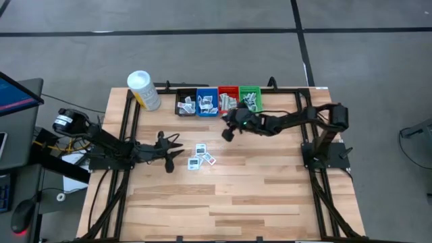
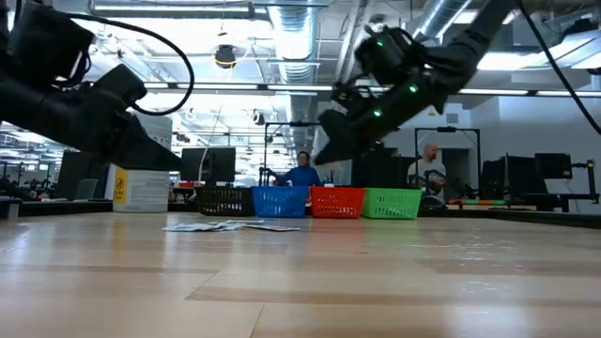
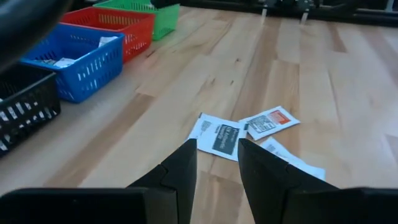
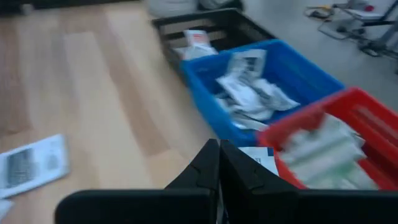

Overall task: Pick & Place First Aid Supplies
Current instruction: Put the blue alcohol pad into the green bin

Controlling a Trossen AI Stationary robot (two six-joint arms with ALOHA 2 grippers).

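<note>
Three small flat packets lie flat on the wood near the table's middle: a white one with a dark mark [image 3: 217, 134], one with red print [image 3: 269, 121] and a pale one [image 3: 292, 160]; the high view shows them around [image 1: 202, 155]. My left gripper [image 3: 217, 148] is open, just left of them, its fingers pointing at the dark-marked packet without touching. My right gripper [image 4: 219, 145] is shut on a white packet with a blue mark [image 4: 260, 159], raised [image 2: 326, 141] over the table in front of the blue bin [image 4: 280, 74] and the red bin [image 4: 348, 118]. My right gripper pinches a white packet between its two shut fingers; a corner with a blue mark [image 4: 261, 157] sticks out beside the fingertips. The packet is lifted clear of the table. The fingers themselves hide which part they are on.
Four small bins stand in a row at the far edge: black [image 1: 185, 103], blue [image 1: 206, 102], red [image 1: 227, 100], green [image 1: 250, 98], all holding packets. A white-capped yellow container [image 1: 144, 90] stands left of them. Bare wood runs toward the near edge. People show in the room behind.
</note>
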